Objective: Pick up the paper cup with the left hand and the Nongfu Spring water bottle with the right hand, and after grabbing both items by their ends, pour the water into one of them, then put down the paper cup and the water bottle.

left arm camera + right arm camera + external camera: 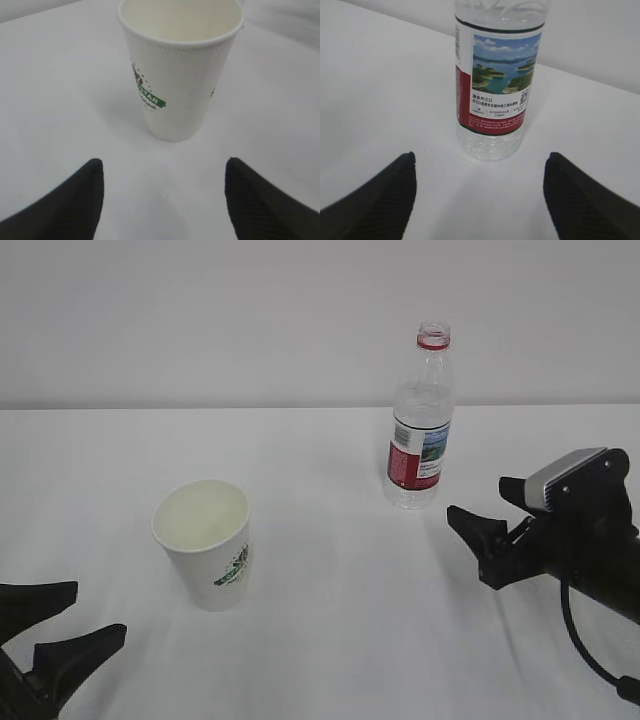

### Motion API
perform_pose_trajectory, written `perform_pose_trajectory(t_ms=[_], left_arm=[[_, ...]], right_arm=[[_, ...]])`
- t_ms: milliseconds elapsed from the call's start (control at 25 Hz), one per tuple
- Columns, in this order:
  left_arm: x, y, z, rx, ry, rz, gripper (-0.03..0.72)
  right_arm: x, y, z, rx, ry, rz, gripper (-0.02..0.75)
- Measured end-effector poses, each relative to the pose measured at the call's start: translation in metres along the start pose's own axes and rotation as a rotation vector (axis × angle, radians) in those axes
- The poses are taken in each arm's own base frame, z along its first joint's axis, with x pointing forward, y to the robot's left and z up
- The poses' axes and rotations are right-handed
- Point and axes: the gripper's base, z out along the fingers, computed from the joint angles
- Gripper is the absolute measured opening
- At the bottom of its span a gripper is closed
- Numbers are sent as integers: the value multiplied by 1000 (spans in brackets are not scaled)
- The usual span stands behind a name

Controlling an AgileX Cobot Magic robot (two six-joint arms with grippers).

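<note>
- On the white table [330, 640], seen from the exterior camera, the paper cup [205, 543] stands upright left of centre and the Nongfu Spring water bottle [420, 420] stands upright farther back and to the right, uncapped, well apart from the cup. The left hand [45, 635] sits low at the left edge with its jaws spread and empty, short of the cup. The right hand [490, 540] reaches in from the right, jaws parted and empty, near the bottle's base but not touching it.
- From the left wrist camera, the paper cup [180, 70] stands straight ahead, centred between the two fingertips [75, 200], with bare table between them and the cup. Its inside looks empty as far as the view shows.
- From the right wrist camera, the Nongfu Spring water bottle [495, 85] stands centred ahead of the spread fingertips [580, 200], label facing the camera, and the water [490, 142] shows clear in its base; the level cannot be told.
- Judging by this, the step in hand is the approach to both grasps. The next move calls for each arm to advance until its object sits between the fingers, then close: gently on the cup, which would crush easily, and firmly on the bottle, which is open and could spill if tipped.
</note>
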Motion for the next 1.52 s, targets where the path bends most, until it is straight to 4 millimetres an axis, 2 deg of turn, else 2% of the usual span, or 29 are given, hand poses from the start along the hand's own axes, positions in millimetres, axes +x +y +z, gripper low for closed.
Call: perform_pose_trajectory(t_ms=[280, 880, 1200, 1520], left_arm=[[0, 0, 0, 0, 0, 0, 548], [0, 0, 0, 0, 0, 0, 539], [0, 3, 0, -34, -1, -15, 536], [0, 4, 0, -39, -1, -17, 536]], right_arm=[[6, -2, 8, -4, 11, -1, 595], [7, -1, 9, -8, 16, -17, 594], [-3, -8, 20, 1, -31, 46, 594], [-13, -7, 30, -58, -78, 0, 594]])
